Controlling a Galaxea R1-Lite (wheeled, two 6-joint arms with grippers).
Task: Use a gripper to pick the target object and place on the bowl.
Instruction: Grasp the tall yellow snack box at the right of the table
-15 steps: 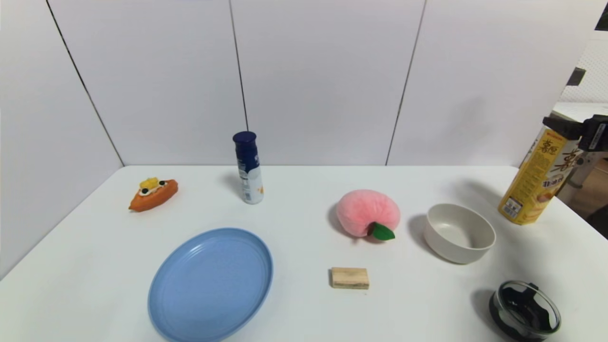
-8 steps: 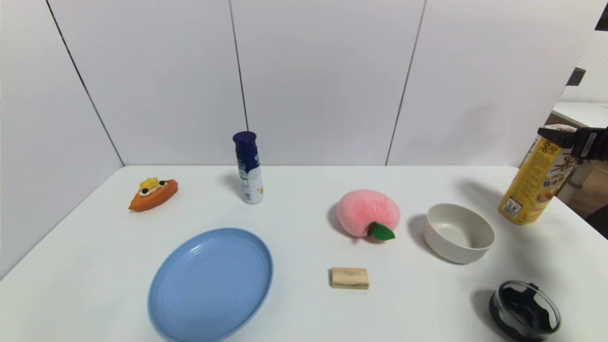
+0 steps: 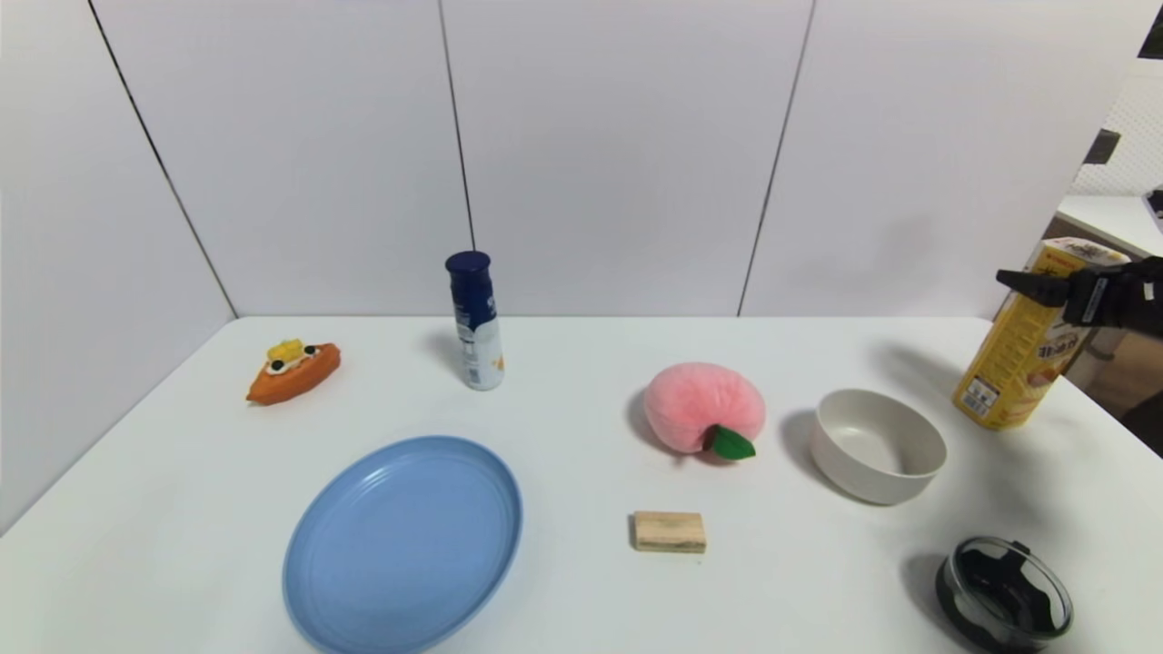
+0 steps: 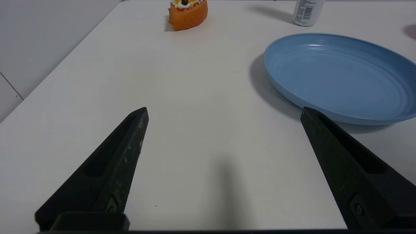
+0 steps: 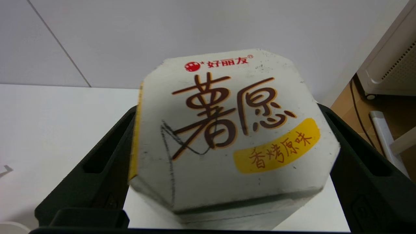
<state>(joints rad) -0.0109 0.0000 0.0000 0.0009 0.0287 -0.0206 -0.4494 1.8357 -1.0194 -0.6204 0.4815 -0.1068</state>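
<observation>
Head view, bowl empty, blue plate bare

Bright, even light; soft shadows fall left; edges perhaps slightly warped.

Right gripper is cut off by the head view's right edge, so only one finger and part of the body show; it covers a band of the snack box near the top. In the right wrist view the box fills the gap btwn the fingers, hiding the pads, so contact can't be told; box sides partly in sight, base out of sight. Left gripper shows in the left wrist view only, finger bases cropped. White bottle and orange toy cut off at that view's edge, blue plate too. Bottle label too small to read.
</observation>
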